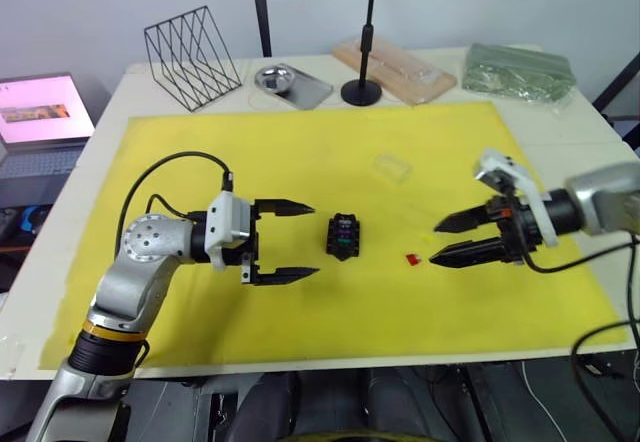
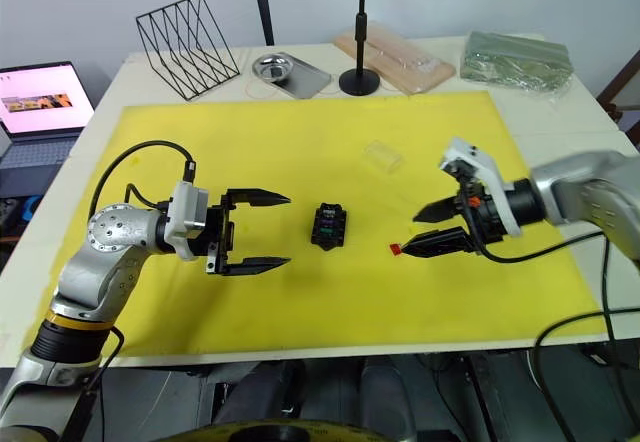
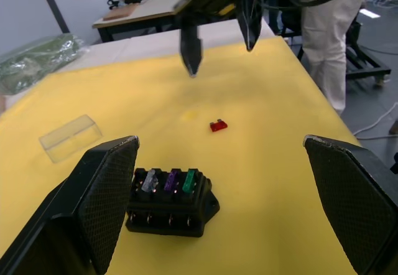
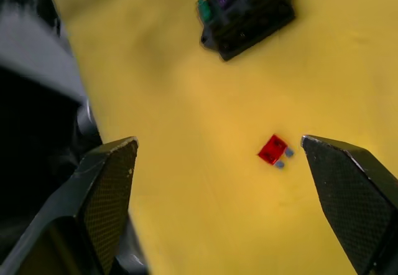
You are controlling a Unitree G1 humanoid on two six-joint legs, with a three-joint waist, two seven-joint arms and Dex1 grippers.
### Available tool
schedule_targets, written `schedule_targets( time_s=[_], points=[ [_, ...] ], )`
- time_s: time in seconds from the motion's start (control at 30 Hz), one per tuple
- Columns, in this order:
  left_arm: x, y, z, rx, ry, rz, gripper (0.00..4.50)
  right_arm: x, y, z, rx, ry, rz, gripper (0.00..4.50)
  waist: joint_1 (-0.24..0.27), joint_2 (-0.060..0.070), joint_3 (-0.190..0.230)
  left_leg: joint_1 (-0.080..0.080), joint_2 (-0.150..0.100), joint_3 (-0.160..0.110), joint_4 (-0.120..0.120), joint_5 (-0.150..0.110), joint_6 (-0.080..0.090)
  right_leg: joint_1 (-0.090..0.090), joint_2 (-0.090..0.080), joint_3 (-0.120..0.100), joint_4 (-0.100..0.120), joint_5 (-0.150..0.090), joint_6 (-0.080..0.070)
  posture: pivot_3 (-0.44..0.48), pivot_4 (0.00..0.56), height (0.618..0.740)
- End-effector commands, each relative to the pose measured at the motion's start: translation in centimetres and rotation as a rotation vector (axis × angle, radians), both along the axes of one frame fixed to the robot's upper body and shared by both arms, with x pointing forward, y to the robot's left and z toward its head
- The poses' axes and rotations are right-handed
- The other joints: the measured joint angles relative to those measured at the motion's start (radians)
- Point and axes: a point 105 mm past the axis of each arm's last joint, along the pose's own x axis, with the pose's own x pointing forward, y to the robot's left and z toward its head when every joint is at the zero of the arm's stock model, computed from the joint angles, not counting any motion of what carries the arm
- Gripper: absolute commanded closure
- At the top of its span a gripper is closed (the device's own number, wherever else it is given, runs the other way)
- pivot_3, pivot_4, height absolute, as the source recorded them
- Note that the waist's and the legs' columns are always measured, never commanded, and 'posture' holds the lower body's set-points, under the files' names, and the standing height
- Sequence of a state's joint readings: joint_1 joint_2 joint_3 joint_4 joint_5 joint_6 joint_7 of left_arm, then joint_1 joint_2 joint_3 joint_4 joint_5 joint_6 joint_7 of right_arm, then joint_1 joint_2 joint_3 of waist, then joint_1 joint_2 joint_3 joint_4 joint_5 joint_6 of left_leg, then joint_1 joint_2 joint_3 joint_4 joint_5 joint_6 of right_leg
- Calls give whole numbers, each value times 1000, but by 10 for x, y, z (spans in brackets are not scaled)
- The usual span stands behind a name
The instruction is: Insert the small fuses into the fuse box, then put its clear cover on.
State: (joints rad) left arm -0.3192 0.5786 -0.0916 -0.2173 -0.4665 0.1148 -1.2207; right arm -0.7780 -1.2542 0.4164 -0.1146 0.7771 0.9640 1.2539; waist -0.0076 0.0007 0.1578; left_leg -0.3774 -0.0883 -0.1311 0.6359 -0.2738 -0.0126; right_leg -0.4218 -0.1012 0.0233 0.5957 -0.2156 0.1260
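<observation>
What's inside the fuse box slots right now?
The fuse box holds grey, purple and green fuses; its fourth slot sits behind the left tool's finger. The red fuse lies outside.

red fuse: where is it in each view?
Left eye: red fuse on the yellow mat, between fuse box and right hand.
Right eye: same spot.
Left wrist: beyond the box.
Right wrist: between the fingers.
Shared landmark: fuse box.
</observation>
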Motion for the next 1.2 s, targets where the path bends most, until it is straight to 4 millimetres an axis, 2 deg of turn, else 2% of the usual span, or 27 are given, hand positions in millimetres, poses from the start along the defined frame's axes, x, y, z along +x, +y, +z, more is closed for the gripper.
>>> schedule_targets(
  time_s=[0.03, 0.13, 0.23, 0.37, 0.47, 0.57, 0.9, 1.2],
  points=[
    [-2, -1, 6, -8, -42, -15, 0, 9, -2, 0, -92, -37, 146, 18, -3, -1, 0, 0, 0, 0, 0, 0, 0, -1, 0, 0, 0, 0, 0, 0, 150, 740],
    [-4, -1, 5, -8, -40, -18, 0, 17, 0, -7, -121, -20, 210, 591, -3, -1, 1, -1, -1, 0, 0, 0, 0, -2, -1, 0, 1, 0, 0, 0, 150, 740],
    [-5, 0, 4, -2, -40, -18, 0, 19, 0, -15, -151, -2, 261, 1579, -1, -1, 1, -1, -1, -2, 0, 0, -1, -3, -1, 1, 1, 0, 0, 0, 150, 740],
    [-5, 1, 4, -1, -41, -10, 0, 31, 3, -22, -152, -14, 257, 1579, -2, -1, 1, -1, -1, -3, 0, 1, -1, -3, -1, 1, 2, 1, -1, 0, 150, 740],
    [-5, 1, 4, -2, -42, -3, 0, 38, 4, -25, -161, -31, 260, 2101, -2, -1, 1, 0, -1, -3, -1, 1, -2, -4, -1, 2, 2, 1, -1, 0, 150, 740],
    [-7, 2, 4, -1, -40, 0, 0, 41, 3, -29, -183, -38, 278, 3073, -2, -1, 1, 0, -1, -3, -2, 1, -3, -4, -1, 2, 2, 1, -1, 0, 150, 740],
    [-9, 4, 4, 9, -41, 4, 0, 52, 12, -40, -193, -44, 309, 3073, -5, -1, 1, 0, -1, -3, -3, 2, -4, -4, -1, 2, 3, 1, -1, 0, 150, 740],
    [-10, 5, 3, 14, -40, 8, 0, 53, 9, -51, -219, -28, 338, 3073, -4, -1, 1, 1, -1, -4, -3, 2, -4, -4, -1, 2, 3, 1, -2, 0, 150, 740]
  ],
)
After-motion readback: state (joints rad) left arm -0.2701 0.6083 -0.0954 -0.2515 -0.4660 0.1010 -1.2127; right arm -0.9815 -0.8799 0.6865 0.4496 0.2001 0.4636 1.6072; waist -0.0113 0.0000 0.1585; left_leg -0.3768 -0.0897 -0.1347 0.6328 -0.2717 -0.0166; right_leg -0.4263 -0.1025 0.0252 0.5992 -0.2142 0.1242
